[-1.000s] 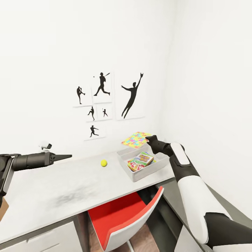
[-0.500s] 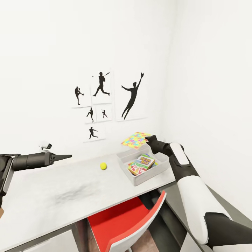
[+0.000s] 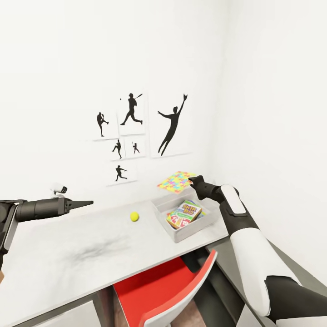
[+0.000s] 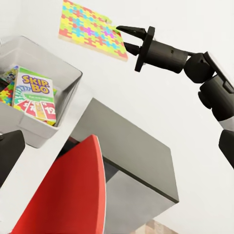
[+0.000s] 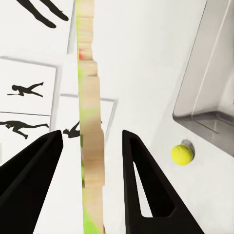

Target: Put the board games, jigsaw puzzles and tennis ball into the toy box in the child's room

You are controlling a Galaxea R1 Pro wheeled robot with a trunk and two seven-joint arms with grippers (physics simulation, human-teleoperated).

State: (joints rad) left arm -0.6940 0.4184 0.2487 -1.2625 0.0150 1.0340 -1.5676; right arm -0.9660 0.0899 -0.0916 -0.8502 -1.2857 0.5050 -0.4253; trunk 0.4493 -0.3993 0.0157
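Observation:
My right gripper (image 3: 191,182) is shut on a corner of the jigsaw puzzle (image 3: 176,181), a bright multicoloured board held flat in the air above the far side of the grey toy box (image 3: 169,228). The left wrist view shows that gripper (image 4: 122,38) pinching the puzzle (image 4: 91,28). The right wrist view has the puzzle (image 5: 90,146) edge-on between the fingers. Inside the toy box (image 4: 66,73) lies the SKIP-BO board game (image 3: 184,214). The tennis ball (image 3: 134,216) rests on the table (image 3: 68,254), left of the box. My left gripper (image 3: 87,202) is wide open and hovers over the table's left part.
A red chair (image 3: 168,281) is tucked under the table's front edge. A dark grey cabinet (image 4: 131,161) stands lower, to the right of the table. The white wall with silhouette posters (image 3: 131,131) closes off the back. A small white camera-like object (image 3: 59,189) sits at the far left.
The whole picture has shifted slightly, so the camera moved. My right gripper still holds the puzzle over the toy box in the same way, and the left arm looks the same.

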